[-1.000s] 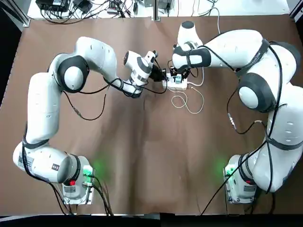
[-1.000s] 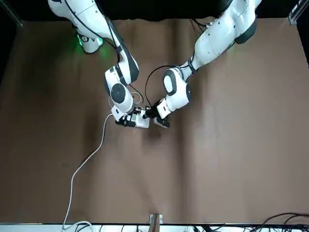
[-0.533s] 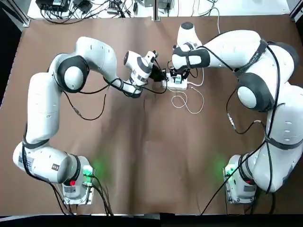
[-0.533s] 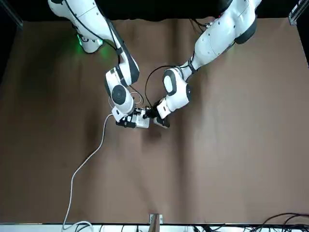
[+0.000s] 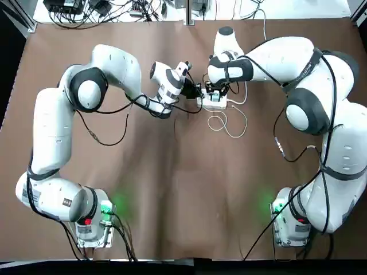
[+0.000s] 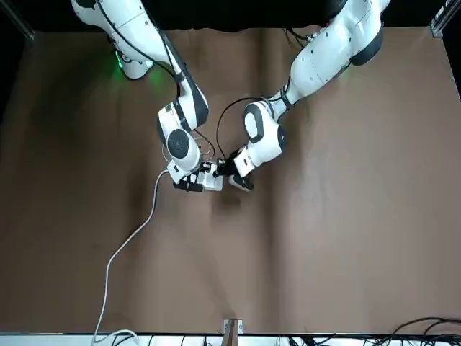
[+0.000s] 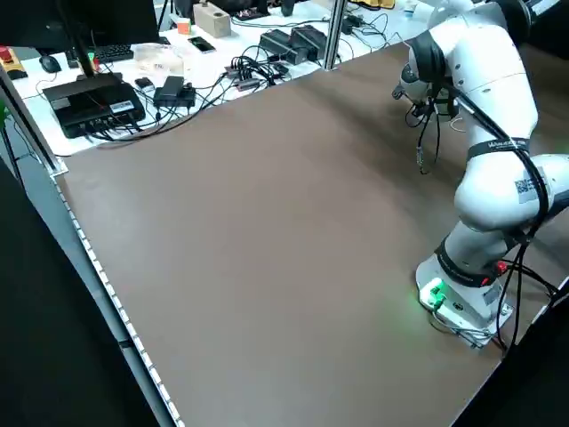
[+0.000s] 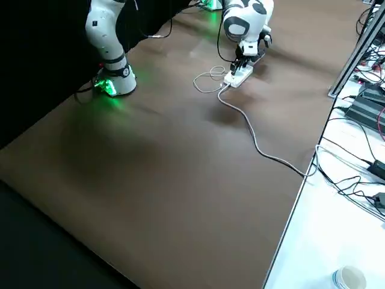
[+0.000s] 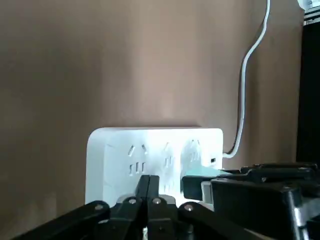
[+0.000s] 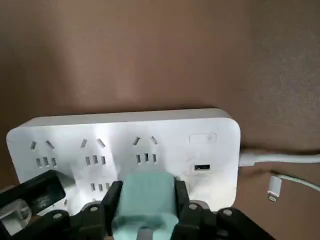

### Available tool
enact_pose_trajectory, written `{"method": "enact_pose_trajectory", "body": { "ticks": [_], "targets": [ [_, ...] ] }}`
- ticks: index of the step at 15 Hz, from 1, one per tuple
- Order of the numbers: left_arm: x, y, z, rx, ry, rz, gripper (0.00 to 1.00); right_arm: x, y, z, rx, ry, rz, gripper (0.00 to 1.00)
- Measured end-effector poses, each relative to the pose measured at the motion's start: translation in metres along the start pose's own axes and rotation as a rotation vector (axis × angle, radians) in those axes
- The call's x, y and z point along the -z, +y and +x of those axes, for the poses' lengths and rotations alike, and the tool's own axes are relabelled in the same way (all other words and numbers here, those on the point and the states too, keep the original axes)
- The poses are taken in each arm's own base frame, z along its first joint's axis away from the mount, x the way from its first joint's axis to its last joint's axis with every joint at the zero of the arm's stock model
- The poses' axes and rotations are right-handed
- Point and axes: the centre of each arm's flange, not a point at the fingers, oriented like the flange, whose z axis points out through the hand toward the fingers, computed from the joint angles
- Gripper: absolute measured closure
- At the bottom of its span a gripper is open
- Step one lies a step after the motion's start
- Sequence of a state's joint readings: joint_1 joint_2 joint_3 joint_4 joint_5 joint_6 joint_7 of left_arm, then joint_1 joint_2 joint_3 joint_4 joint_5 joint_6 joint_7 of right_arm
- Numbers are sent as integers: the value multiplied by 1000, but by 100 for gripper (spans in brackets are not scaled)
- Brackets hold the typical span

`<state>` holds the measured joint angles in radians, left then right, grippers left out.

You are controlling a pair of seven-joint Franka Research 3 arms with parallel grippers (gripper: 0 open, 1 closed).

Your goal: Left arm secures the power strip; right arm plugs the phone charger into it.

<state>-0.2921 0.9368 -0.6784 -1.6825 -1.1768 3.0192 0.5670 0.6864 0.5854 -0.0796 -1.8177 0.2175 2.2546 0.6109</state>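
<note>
The white power strip (image 5: 218,105) lies flat on the brown table (image 5: 172,189), its thick white cord (image 6: 137,231) running off toward the far edge. My left gripper (image 5: 195,92) is shut, and its joined black fingertips (image 9: 148,186) press on one end of the power strip (image 9: 150,150). My right gripper (image 5: 214,93) hovers just over the strip, gripping the teal phone charger (image 10: 145,200). The charger sits right above the sockets of the power strip (image 10: 125,140); its prongs are hidden. Its thin white cable (image 5: 227,123) loops on the table beside the strip.
Cables, boxes and electronics (image 7: 98,93) crowd the white bench beyond the table's far edge. A loose cable connector (image 10: 273,188) lies beside the strip's cord end. Both arm bases (image 5: 92,229) stand at the near edge with green lights.
</note>
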Motion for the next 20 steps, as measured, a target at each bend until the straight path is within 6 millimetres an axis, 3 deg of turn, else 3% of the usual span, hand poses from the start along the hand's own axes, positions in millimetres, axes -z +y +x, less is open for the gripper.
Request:
{"method": "enact_pose_trajectory", "body": {
  "ticks": [7, 9, 12, 13, 15, 20],
  "targets": [
    [0, 0, 0, 0, 0, 0, 99, -1, 0, 1, -1, -3, -2, 50],
    [0, 0, 0, 0, 0, 0, 99, -8, 1, 4, -5, -5, -7, 34],
    [0, 0, 0, 0, 0, 0, 99, -4, -3, 8, -3, -7, -6, 8],
    [0, 0, 0, 0, 0, 0, 99, 15, -5, 16, -12, -27, -12, 0],
    [0, 0, 0, 0, 0, 0, 99, 49, 3, 32, -35, -55, -14, 0],
    [0, 0, 0, 0, 0, -1, 99, 159, 65, 74, -130, -61, 37, 0]
  ]
}}
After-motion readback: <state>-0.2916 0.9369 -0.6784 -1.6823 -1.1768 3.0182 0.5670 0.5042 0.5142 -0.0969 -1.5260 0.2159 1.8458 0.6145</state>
